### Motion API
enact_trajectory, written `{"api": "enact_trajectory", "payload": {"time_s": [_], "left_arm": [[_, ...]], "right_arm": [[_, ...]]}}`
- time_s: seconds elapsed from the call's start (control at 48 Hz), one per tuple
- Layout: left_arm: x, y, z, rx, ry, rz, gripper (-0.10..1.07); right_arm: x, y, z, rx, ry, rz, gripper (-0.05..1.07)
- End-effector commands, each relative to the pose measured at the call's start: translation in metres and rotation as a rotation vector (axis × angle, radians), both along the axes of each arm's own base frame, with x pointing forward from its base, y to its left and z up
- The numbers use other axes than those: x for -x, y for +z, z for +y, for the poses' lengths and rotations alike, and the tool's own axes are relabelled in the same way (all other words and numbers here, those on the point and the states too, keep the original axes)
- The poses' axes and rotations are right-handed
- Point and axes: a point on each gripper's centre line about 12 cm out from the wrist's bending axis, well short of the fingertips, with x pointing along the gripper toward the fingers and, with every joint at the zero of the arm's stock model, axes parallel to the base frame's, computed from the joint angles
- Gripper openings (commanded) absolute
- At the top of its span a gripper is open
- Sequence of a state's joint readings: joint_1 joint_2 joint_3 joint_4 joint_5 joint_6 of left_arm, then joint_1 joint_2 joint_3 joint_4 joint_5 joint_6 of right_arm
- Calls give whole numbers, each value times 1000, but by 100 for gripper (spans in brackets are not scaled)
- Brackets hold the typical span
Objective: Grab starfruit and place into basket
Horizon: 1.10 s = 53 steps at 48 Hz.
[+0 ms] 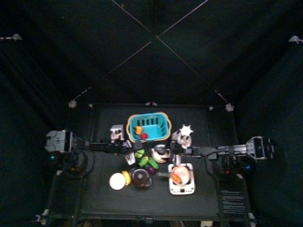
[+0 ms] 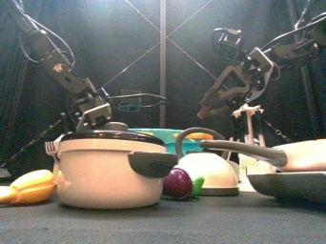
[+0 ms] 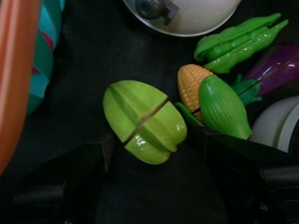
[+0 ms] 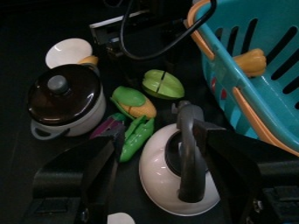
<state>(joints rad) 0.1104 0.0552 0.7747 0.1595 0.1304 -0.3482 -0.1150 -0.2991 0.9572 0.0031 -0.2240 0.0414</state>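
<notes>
Yellow-green and ridged, the starfruit (image 3: 145, 121) lies on the black counter (image 3: 82, 105) directly between the left gripper's (image 3: 149, 157) spread jaws, which reach either side of it without touching. Just beside it sits a toy corn cob (image 3: 215, 99) in a green husk, then a green pea pod (image 3: 239, 39) and a purple eggplant (image 3: 275, 68). The right wrist view shows the same fruit (image 4: 163, 83) near the blue basket (image 4: 267, 87), which stands toward the counter's back edge with an orange handle rim and a small yellow piece (image 4: 249, 60) resting inside it. A white kettle (image 4: 181, 166) with a dark handle lies under the right gripper (image 4: 176, 179), whose jaws are spread wide and hold nothing. A cream pot with a black lid (image 4: 65, 98) stands beyond the vegetables, and a small white bowl (image 4: 68, 52) is farther off. From the front, the pot (image 2: 105, 172) stands large near the counter's front edge, with a dark-handled cream pan (image 2: 287, 176) toward the right edge.
</notes>
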Motion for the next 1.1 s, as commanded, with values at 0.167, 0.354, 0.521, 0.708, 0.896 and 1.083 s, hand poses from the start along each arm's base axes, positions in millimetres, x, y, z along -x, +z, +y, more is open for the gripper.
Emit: {"api": "enact_trajectory", "payload": {"time_s": [0.167, 0.354, 0.521, 0.708, 0.896, 1.083], "left_arm": [[-10, 2, 4, -2, 8, -15, 102], [-10, 2, 7, -5, 10, -18, 99], [-11, 2, 7, -12, 3, -22, 91], [-9, 5, 5, -12, 0, -25, 82], [-3, 14, 5, -20, -6, -45, 76], [8, 29, 3, -39, -24, -83, 76]], "right_arm": [[-1, 5, 0, -1, 0, -19, 95], [-1, 5, 0, -1, 0, -19, 95], [-1, 5, 1, -1, 2, -17, 95], [-1, 5, 1, -2, 1, -17, 95], [-1, 5, 1, -2, 1, -17, 95], [-1, 5, 1, -2, 3, -19, 95]]}}
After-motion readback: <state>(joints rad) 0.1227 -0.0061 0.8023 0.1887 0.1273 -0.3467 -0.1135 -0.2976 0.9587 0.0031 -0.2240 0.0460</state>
